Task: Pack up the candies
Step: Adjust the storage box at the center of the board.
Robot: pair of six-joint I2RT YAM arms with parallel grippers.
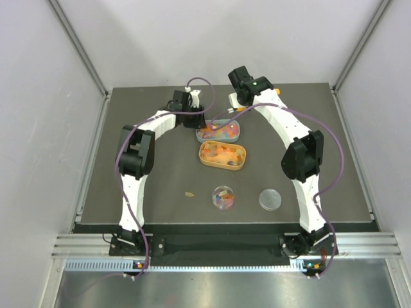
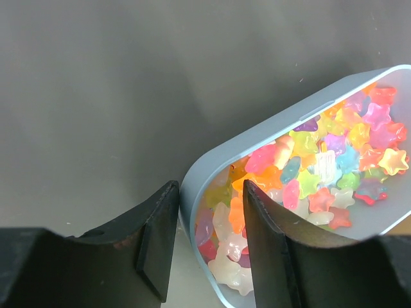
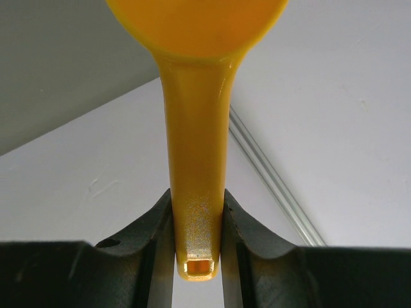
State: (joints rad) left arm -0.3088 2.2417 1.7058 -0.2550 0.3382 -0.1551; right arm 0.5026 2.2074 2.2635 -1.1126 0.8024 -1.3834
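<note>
Two trays are lying in the middle of the table [image 1: 321, 160]: a blue tray [image 1: 235, 130] farther back and a tan tray [image 1: 221, 168] just in front of it. Whether their rims are touching, the top view is not showing. Both are holding the candies [image 1: 218, 133], small star-like pieces in many colours, which are lying thick up to the blue wall [image 2: 190, 199] in the left wrist view.

Nearer to the arms, a round clear pot [image 1: 223, 197] is holding some more candies. A clear lid [image 1: 270, 199] is lying beside it on the right, apart from it. One small pale bit [image 1: 189, 194] is lying alone to the left of the pot, too small to identify.

The left gripper [image 2: 210, 192] is hanging over the left end of the blue tray. Its claw is standing apart, one finger [image 2: 157, 244] outside the rim and the other [image 2: 263, 250] inside, over the candies. The gap is much wider than the thin wall, so nothing is being clamped.

The right gripper [image 3: 196, 196] is squeezing the handle of the orange scoop [image 3: 196, 96], with both fingers pressing flat on its sides. The bowl is pointing away toward the white wall [image 3: 334, 128]. Whether anything is inside the bowl, the views are not showing.

Wide dark table is showing on the left and on the right of the trays, out to the table edges. Behind the blue tray, the strip up to the far edge is narrower, and both wrists are standing there.
</note>
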